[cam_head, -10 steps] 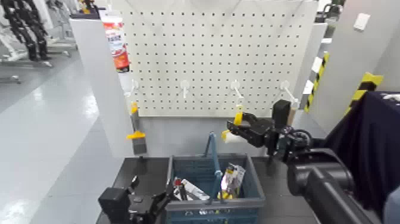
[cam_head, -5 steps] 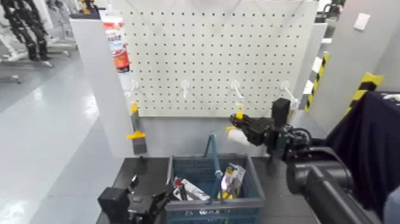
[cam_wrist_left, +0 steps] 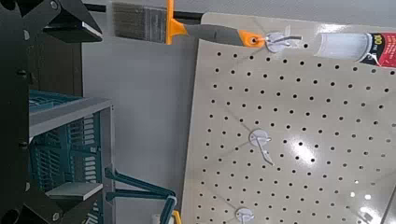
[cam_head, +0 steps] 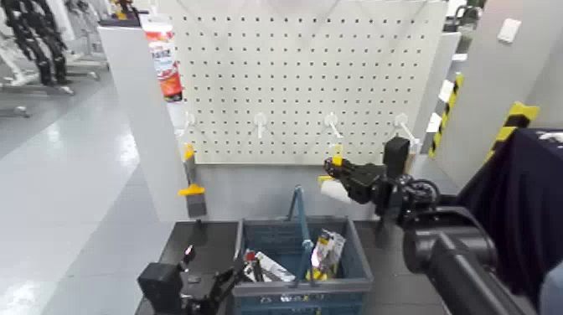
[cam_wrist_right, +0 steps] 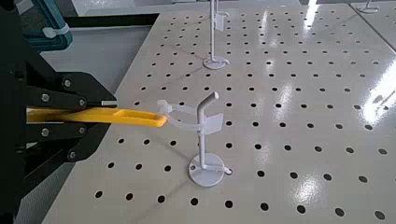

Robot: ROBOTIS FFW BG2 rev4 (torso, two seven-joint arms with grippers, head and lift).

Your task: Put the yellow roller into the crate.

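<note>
Roller has swung, clamped in the right end effector; its loop could snag the hook. Left end effector, jaws apart, sits beside the crate.

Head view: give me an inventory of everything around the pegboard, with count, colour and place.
yellow roller: 1, yellow handle, white head, before the pegboard's lower edge
crate: 1, blue-grey, on the dark base
packaged items: several, mixed colours, inside the crate
pegboard: 1, off-white, upright behind
hooks: 4, white, along the pegboard's lower part
brush: 1, yellow and grey, hanging at the left
red-labelled container: 1, red and white, pegboard's left edge
dark cloth: 1, far right
right gripper: 1, black, shut on the roller's handle
left gripper: 1, black, open, left of the crate
</note>
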